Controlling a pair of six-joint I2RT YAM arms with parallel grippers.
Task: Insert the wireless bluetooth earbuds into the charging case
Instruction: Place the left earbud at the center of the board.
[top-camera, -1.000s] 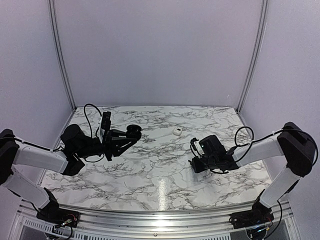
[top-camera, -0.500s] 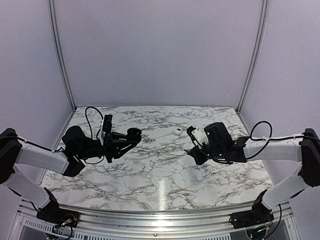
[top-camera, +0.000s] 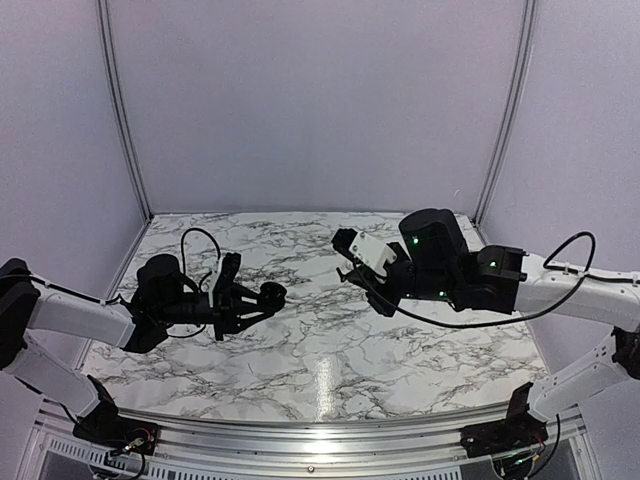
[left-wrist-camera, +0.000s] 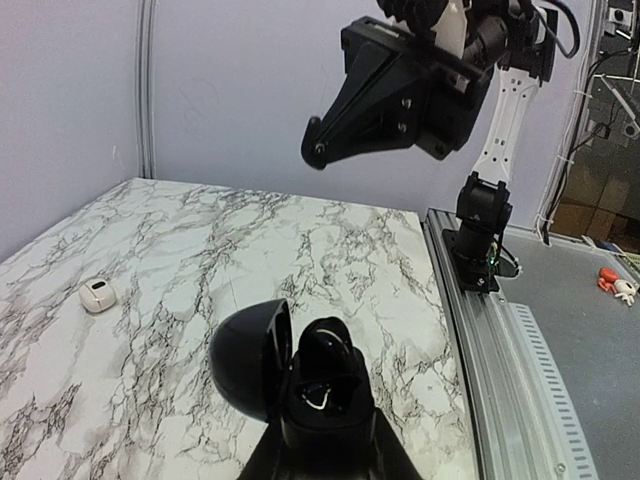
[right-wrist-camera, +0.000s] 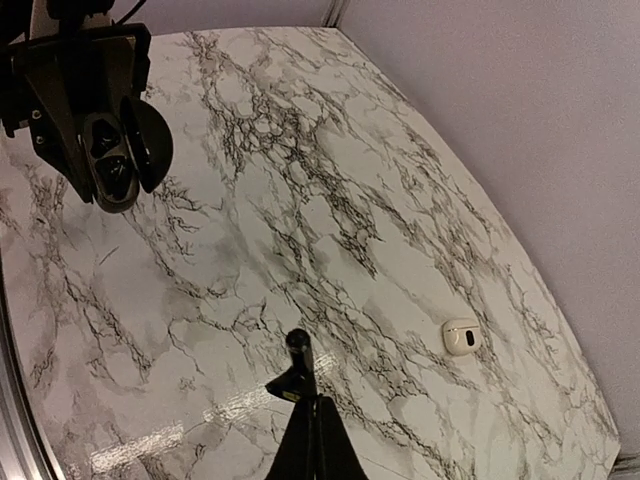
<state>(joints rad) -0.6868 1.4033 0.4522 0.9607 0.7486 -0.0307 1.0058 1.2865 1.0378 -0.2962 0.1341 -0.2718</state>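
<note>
Insertion was not yet done: jaws of the right gripper (right-wrist-camera: 301, 368) pinched a tiny black earbud (right-wrist-camera: 298, 341), well apart from the open charging case (left-wrist-camera: 318, 385) clamped in the jaws of the left gripper (left-wrist-camera: 320, 440) above the tabletop (top-camera: 320, 350).

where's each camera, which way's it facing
Top external: above and behind the arms, facing down at the table; both arms show.
Left wrist: on the left gripper, facing the right arm over the open charging case; own fingers show.
Right wrist: on the right gripper, facing down at the table; shut fingers pinching an earbud show.
All share the case.
</note>
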